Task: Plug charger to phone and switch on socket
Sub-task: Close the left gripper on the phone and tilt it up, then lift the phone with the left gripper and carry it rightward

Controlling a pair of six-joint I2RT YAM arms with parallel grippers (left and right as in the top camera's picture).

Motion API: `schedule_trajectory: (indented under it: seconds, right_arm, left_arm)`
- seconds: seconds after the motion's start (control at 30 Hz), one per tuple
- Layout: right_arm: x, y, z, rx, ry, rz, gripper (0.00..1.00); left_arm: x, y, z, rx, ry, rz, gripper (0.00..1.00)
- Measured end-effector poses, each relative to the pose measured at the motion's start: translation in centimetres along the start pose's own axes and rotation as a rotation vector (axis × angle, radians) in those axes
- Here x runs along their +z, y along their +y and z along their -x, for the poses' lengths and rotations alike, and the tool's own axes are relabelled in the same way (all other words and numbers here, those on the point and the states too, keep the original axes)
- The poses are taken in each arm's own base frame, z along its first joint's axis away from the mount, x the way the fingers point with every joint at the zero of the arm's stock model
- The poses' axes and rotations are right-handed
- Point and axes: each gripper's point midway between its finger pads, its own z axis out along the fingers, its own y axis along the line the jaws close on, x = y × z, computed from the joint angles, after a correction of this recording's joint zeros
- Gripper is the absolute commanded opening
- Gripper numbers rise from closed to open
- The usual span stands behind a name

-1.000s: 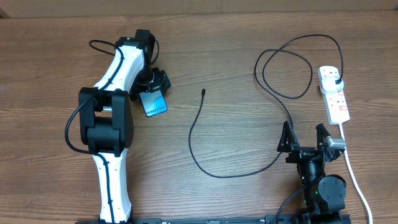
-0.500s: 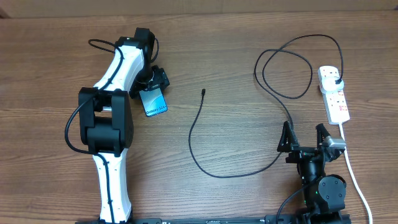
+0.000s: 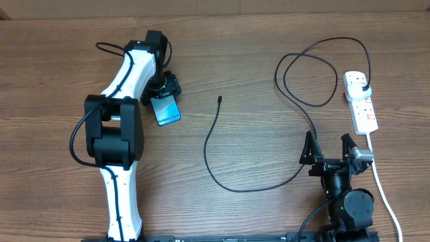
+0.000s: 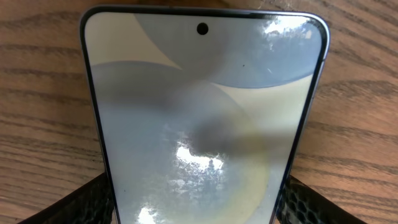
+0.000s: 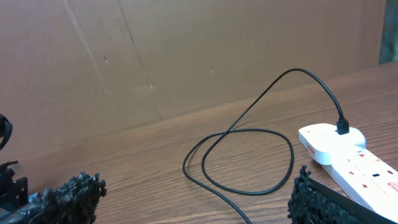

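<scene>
Phone (image 3: 166,109) lies screen-up on the table (image 3: 255,40) at the left. The left gripper (image 3: 165,94) straddles one end, fingers (image 4: 93,202) hard by both edges; whether they pinch it I cannot tell. The right gripper (image 3: 328,141) gapes wide, holding nothing, near the socket (image 3: 365,111). The charger (image 3: 215,144) is plugged into the socket, its connector tip (image 3: 220,99) loose mid-table.

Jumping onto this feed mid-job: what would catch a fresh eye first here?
The phone, screen up at the left of the table, with the left arm's fingers flanking its sides. Next, the charger snaking across the middle: its plug sits in the socket at the right edge, but its connector tip lies loose on the table, apart from the phone.
</scene>
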Motion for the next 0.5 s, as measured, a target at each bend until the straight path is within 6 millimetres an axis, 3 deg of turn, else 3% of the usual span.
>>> schedule_trajectory:
  seconds: [0.5]
  right_arm:
    - [0.0, 0.0, -0.01, 0.0, 0.0, 0.0, 1.0]
  left_arm:
    - [-0.21, 0.04, -0.12, 0.0, 0.008, 0.003, 0.72]
